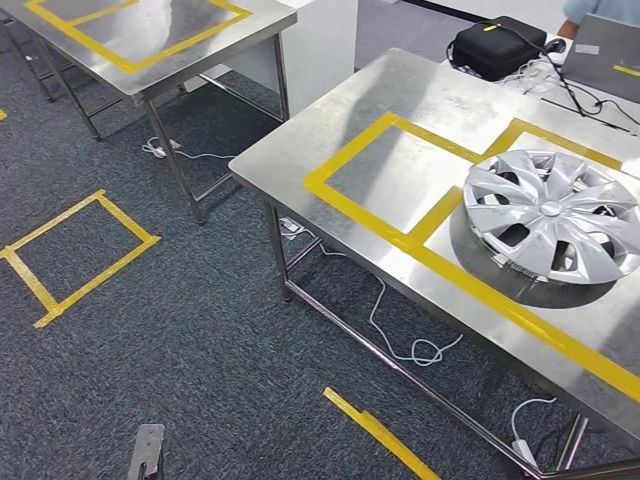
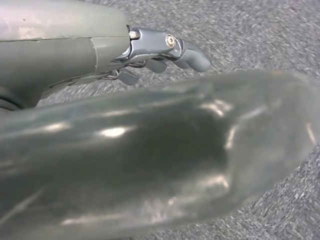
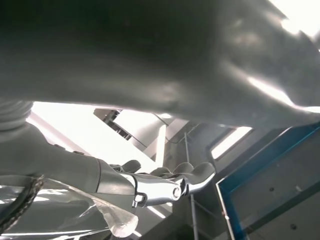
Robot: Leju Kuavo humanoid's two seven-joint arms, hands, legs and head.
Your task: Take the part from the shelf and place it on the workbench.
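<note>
A silver wheel cover (image 1: 551,215) lies flat on the steel workbench (image 1: 377,120), inside the right-hand square of yellow tape. The left-hand taped square (image 1: 392,175) beside it is bare. In the left wrist view my left hand (image 2: 158,50) hangs over grey carpet, its grey fingers slightly curled with nothing in them and its thick thumb (image 2: 151,150) blurred across the picture. My right hand (image 3: 166,182) points up toward ceiling lights, fingers loosely extended and holding nothing I can see. A shiny silvery surface (image 3: 56,210) near that wrist is unclear.
A second steel table (image 1: 151,40) stands at the back left. A yellow tape square (image 1: 75,255) marks the carpet. White cables (image 1: 407,340) trail under the workbench. A black bag (image 1: 498,45), a laptop (image 1: 604,50) and a person (image 1: 596,10) are behind it. A blue shelf frame (image 3: 271,165) is near my right hand.
</note>
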